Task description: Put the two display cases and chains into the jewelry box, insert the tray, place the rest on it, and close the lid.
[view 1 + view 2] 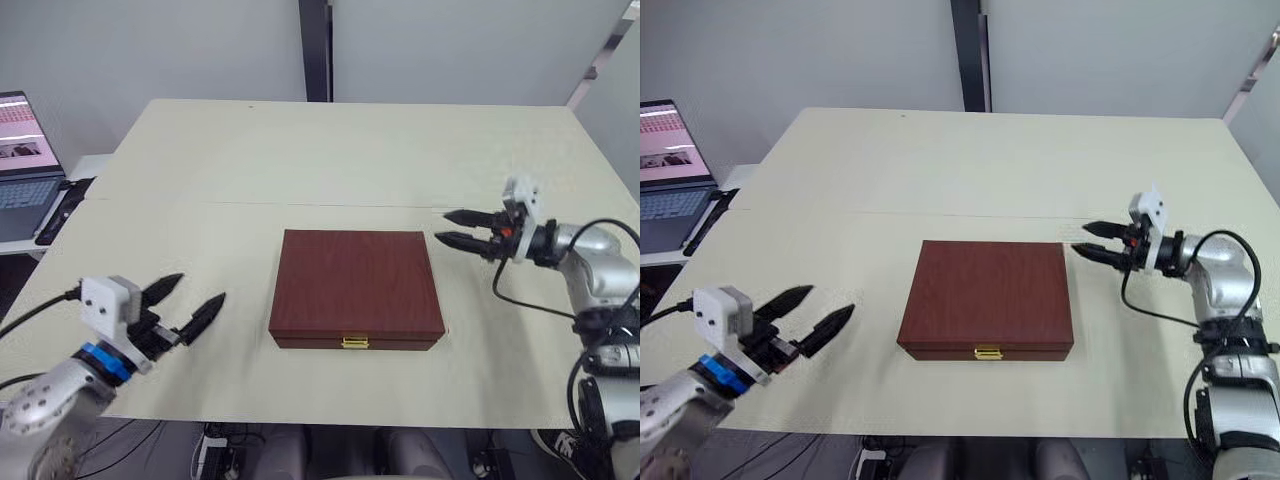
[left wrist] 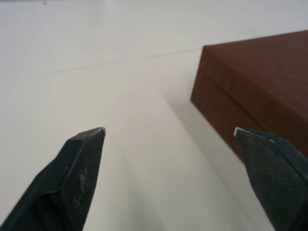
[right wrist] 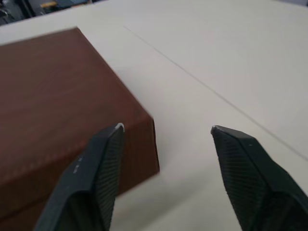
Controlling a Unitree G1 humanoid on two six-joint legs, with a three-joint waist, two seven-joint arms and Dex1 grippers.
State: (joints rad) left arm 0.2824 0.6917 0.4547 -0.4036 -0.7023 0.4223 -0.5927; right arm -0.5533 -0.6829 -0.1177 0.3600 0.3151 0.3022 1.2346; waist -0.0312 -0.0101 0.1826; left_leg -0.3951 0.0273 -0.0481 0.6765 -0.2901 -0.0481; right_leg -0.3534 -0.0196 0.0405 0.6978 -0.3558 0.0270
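Cream table (image 1: pixel 330 160) holds the box (image 1: pixel 357 288), lid down. I see my left gripper (image 1: pixel 192 305) spread left of it, my right gripper (image 1: pixel 452 229) spread near its far right corner.

Box (image 1: pixel 357 283): reddish-brown, faint wood grain, gold clasp (image 1: pixel 355 343) on front edge
Table (image 1: pixel 240 160) under box: pale cream, plain
Left gripper (image 1: pixel 194 304): black fingers, white block and blue ring behind
Right gripper (image 1: pixel 452 228): black fingers, white block, red spot
Laptop (image 1: pixel 22 165) far left of box: grey keyboard, pink-white screen
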